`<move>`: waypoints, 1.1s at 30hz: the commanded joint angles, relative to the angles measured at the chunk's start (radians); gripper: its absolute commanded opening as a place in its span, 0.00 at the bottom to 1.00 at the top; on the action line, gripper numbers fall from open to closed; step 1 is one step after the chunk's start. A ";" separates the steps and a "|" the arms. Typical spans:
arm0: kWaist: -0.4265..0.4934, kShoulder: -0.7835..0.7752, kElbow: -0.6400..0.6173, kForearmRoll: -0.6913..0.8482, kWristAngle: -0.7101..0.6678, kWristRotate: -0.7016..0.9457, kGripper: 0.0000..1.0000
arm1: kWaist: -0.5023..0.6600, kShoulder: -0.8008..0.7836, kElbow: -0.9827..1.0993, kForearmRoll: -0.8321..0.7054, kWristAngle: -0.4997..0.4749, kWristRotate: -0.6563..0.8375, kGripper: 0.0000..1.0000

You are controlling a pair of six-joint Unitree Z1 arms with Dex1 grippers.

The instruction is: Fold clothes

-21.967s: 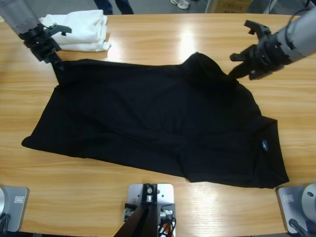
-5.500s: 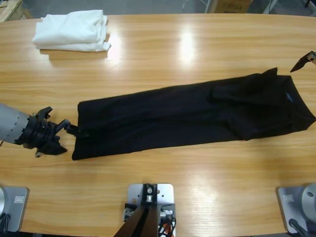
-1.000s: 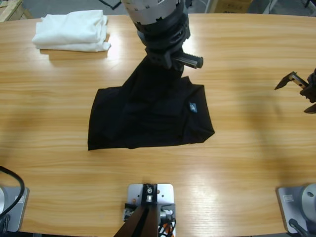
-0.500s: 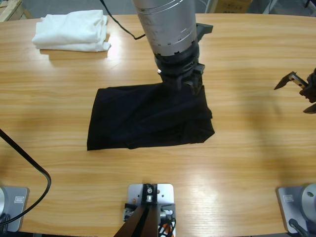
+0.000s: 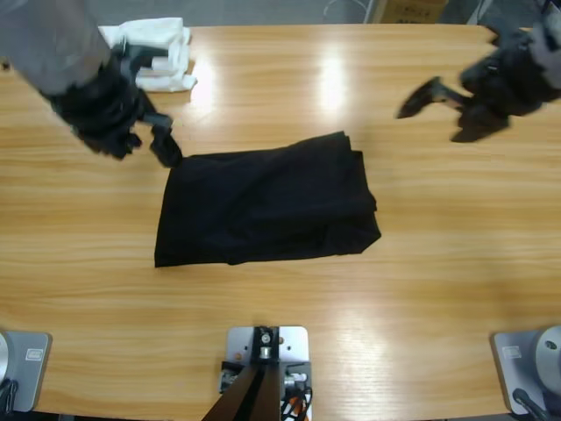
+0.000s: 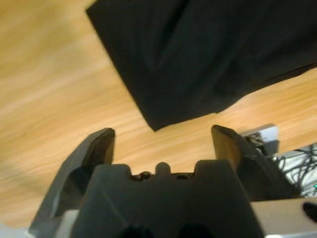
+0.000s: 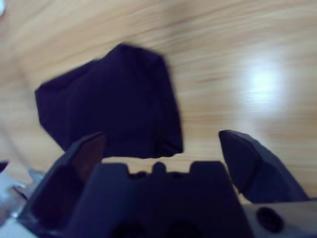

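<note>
Shirt: black polo shirt (image 5: 267, 208) lies folded into a compact rectangle at the middle of the tabletop (image 5: 280, 333), layered edges stacked at its right side; no gripper touches it.
Left gripper: left gripper (image 5: 162, 140) hangs just off the shirt's upper left corner, jaws spread wide and empty; its wrist view looks down on a corner of the shirt (image 6: 208, 54) against bare wood.
Right gripper: right gripper (image 5: 438, 110) hovers well apart from the shirt toward the upper right, jaws wide open, holding nothing.
White pile: folded white garments (image 5: 158, 53) sit at the far left edge, partly hidden behind the left arm.
</note>
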 commanded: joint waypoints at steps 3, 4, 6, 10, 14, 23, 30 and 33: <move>0.004 0.061 0.132 -0.182 -0.034 -0.057 0.45 | 0.125 0.164 -0.064 -0.039 0.116 -0.053 0.00; 0.004 0.086 0.132 -0.199 -0.034 -0.061 0.36 | 0.143 0.177 -0.063 -0.039 0.120 -0.042 0.00; 0.004 0.104 0.126 -0.225 -0.045 -0.073 0.36 | 0.182 0.198 -0.055 -0.039 0.124 -0.031 0.00; 0.004 0.110 0.103 -0.234 -0.046 -0.087 0.36 | 0.217 0.230 0.017 -0.121 0.132 -0.009 0.00; 0.004 0.135 0.107 -0.234 -0.054 -0.087 0.36 | 0.222 0.257 0.053 -0.183 0.136 0.012 0.00; 0.001 0.204 0.093 -0.279 -0.062 -0.122 0.36 | 0.271 0.269 0.216 -0.307 0.133 0.066 0.00; 0.001 0.206 0.098 -0.280 -0.059 -0.122 0.36 | 0.271 0.250 0.291 -0.319 0.097 0.089 0.00; 0.001 0.212 0.096 -0.280 -0.056 -0.121 0.36 | 0.271 0.241 0.346 -0.339 0.091 0.101 0.00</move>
